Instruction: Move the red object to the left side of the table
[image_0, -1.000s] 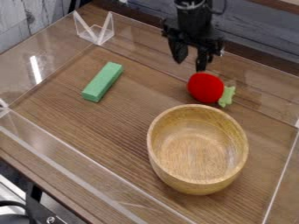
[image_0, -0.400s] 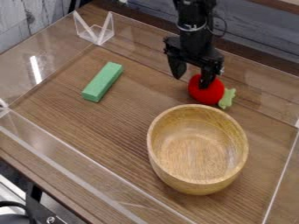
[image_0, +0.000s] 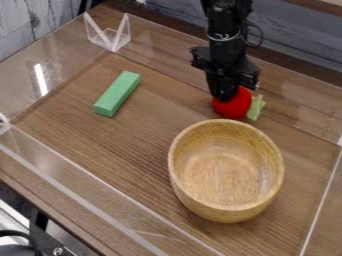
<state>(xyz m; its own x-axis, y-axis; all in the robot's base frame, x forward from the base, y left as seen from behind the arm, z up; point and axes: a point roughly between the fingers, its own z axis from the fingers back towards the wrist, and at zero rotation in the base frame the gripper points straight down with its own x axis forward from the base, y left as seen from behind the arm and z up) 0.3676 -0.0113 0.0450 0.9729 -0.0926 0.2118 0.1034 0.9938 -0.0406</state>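
- One view only, from the camera: the gripper (image_0: 229, 92) is pointing down at the right of the table (image_0: 94, 150), its jaws drawn in around the red object (image_0: 235, 103)
- Sitting directly under the hand, the fruit is lying just behind the wooden bowl (image_0: 226, 168), leafy end turned right
- Its goal is lying leftward, past the green block (image_0: 118, 92), so the carry is looking clear of the bowl

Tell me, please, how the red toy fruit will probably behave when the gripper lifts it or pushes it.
The red object looks round, so it may roll if pushed or dropped. It is small beside the wooden bowl, so probably light. The gripper is closed around it; its smooth curved surface might slip.
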